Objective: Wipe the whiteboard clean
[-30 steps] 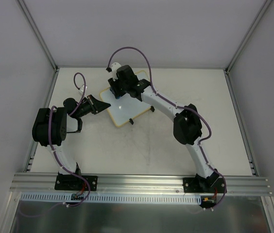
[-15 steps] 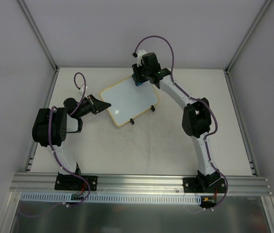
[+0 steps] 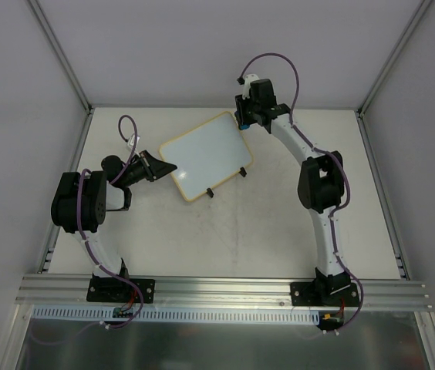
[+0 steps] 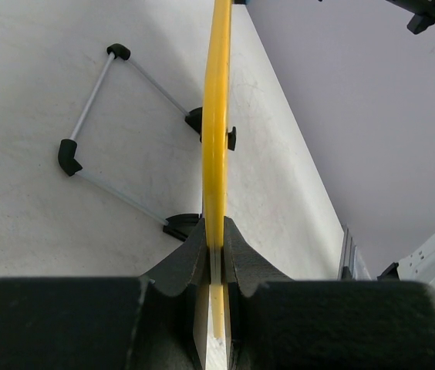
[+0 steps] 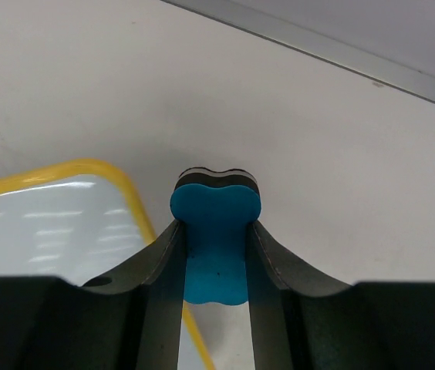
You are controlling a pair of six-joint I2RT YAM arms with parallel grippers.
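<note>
whiteboard (image 3: 206,156): far-centre on table (image 3: 264,231), turned askew, wire stand (image 4: 117,123) beneath | left gripper (image 4: 215,248): clamped tight on the whiteboard's yellow left edge | right gripper (image 5: 216,258): closed firmly around blue eraser (image 5: 216,231), off the board, just beyond its far right corner, close to table's back edge

A blue eraser (image 5: 216,231) over the white table (image 3: 279,223), aluminium rail (image 3: 225,289) along its near edge
</note>
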